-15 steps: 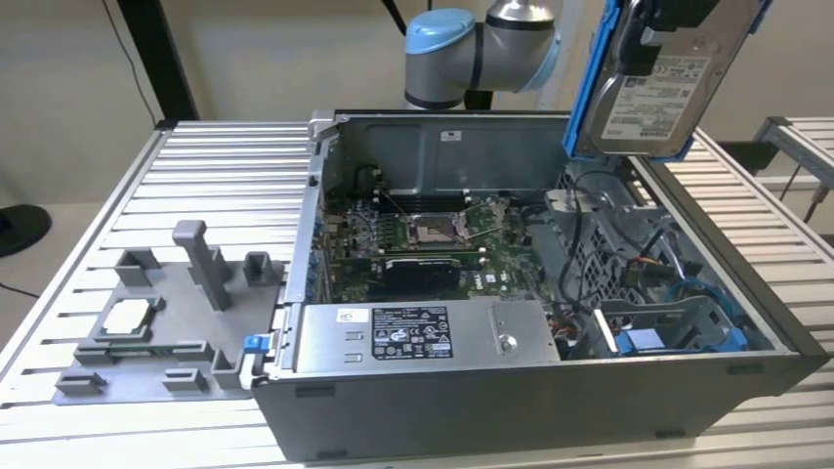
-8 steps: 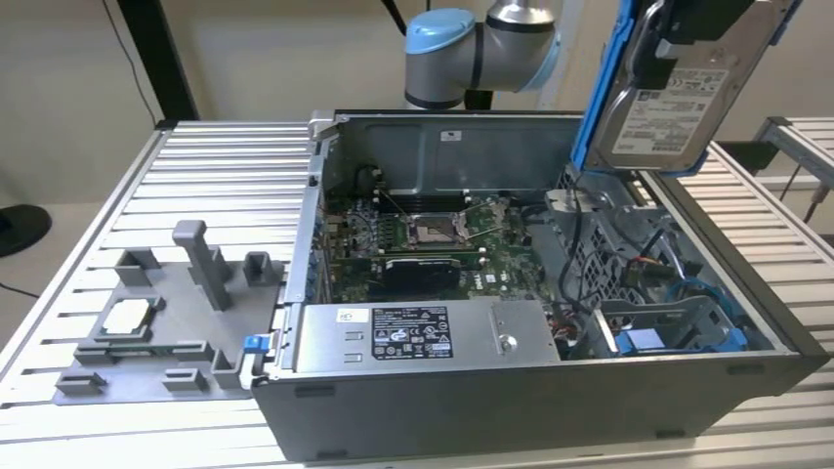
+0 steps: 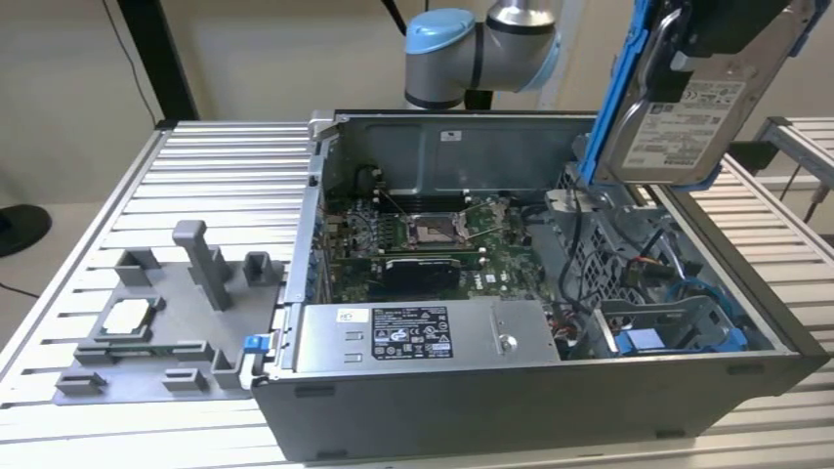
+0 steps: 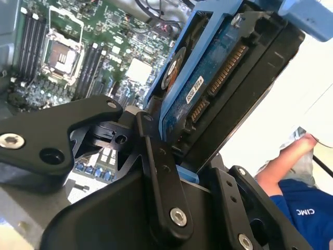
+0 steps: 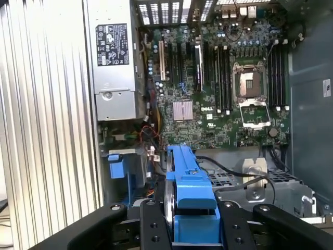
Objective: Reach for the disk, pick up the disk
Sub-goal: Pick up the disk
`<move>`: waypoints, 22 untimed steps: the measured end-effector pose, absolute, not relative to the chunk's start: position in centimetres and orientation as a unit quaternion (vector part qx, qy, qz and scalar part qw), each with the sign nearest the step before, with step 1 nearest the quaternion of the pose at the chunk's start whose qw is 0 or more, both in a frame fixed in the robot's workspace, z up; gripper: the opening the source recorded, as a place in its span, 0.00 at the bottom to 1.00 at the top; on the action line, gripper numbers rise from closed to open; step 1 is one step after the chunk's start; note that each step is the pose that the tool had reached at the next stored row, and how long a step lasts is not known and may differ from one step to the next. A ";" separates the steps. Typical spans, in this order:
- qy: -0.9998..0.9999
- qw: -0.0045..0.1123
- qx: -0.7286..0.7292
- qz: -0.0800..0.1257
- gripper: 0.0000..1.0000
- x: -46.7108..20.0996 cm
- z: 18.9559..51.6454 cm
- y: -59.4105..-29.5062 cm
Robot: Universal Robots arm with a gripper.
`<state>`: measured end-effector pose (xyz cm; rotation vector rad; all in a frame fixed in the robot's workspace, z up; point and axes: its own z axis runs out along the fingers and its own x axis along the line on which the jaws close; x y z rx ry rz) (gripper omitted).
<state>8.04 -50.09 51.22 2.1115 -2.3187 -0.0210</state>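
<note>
The disk (image 3: 671, 112), a silver-grey drive with a white label in a bright blue bracket, hangs nearly upright in the air above the open computer case (image 3: 521, 391), at the exterior view's upper right. My gripper (image 3: 732, 27) is shut on its upper end. In the first wrist view the blue bracket (image 5: 190, 190) sits edge-on between my two black fingers (image 5: 152, 226), and my gripper (image 5: 191, 229) clamps it from both sides. The second wrist view shows the disk's (image 4: 208, 78) circuit-board side and connector, squeezed in my gripper (image 4: 193, 179).
Below lies the case's motherboard (image 3: 431, 234) and the grey power supply box (image 3: 410, 337) with a black label. A grey fixture plate (image 3: 156, 332) with a small white chip (image 3: 127, 315) lies on the slatted table at the exterior view's left. A person's arm (image 4: 283, 161) is nearby.
</note>
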 end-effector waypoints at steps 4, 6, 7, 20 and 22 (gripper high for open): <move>-0.739 0.003 0.673 -0.007 0.00 8.0 51.2 -51.5; -0.739 0.003 0.673 -0.007 0.00 8.0 51.1 -52.1; -0.739 0.003 0.673 -0.007 0.00 8.0 51.1 -52.4; -0.739 0.003 0.673 -0.007 0.00 8.0 50.8 -55.8; -0.739 0.003 0.673 -0.007 0.00 8.0 50.8 -56.3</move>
